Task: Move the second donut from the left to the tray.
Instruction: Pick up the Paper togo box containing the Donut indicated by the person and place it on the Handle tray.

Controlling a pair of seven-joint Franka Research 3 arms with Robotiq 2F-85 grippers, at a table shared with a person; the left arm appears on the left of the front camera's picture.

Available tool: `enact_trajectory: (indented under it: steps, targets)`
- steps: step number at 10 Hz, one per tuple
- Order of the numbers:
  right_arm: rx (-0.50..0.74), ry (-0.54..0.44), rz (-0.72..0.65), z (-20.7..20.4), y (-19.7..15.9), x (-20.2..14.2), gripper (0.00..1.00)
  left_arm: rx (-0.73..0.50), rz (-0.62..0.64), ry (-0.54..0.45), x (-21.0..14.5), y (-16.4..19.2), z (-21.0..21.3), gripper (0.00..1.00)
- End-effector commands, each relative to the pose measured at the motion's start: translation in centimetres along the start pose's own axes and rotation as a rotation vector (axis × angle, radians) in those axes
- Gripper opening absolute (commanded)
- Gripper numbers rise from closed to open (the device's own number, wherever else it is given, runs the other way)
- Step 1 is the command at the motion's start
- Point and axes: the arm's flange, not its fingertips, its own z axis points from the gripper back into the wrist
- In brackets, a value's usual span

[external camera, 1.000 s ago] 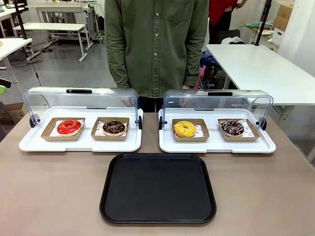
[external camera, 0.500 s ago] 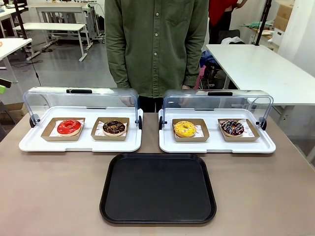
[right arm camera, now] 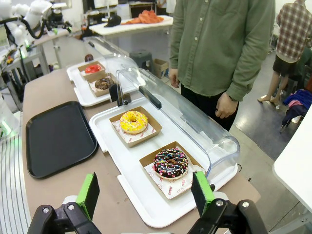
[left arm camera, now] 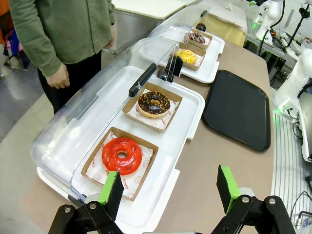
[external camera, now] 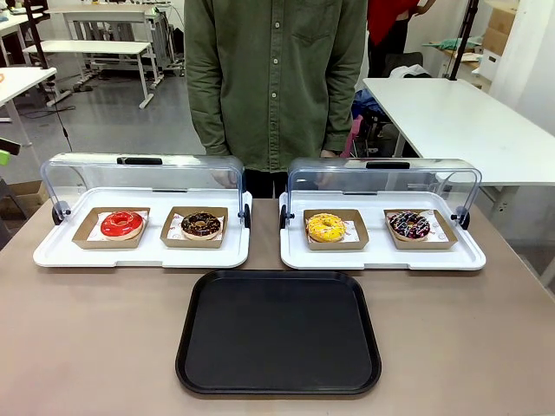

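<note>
While the lid [external camera: 143, 176] stands open, the chocolate donut [external camera: 201, 224] sits in its holder [external camera: 195, 243].

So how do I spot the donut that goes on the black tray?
Look at the left-hand white tray with the clear lid. Two donuts sit on it; pick the chocolate donut, nearer the middle. It has dark icing with pale sprinkles, while the red donut beside it is plain and shiny.

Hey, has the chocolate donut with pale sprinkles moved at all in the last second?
No. The chocolate donut sits at the same spot on the left white tray, beside the red donut.
</note>
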Motion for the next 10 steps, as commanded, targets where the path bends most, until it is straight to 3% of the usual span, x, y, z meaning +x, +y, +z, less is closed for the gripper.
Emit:
enact_trajectory:
  steps: [1,10]
  targets:
    - [0.002,-0.005,0.004,-0.02,0.04,0.16,1.00,0.000,0.001,0.006,0.17,-0.06,0.05,1.00]
    - [0.002,-0.005,0.004,-0.02,0.04,0.16,1.00,0.000,0.001,0.006,0.17,-0.06,0.05,1.00]
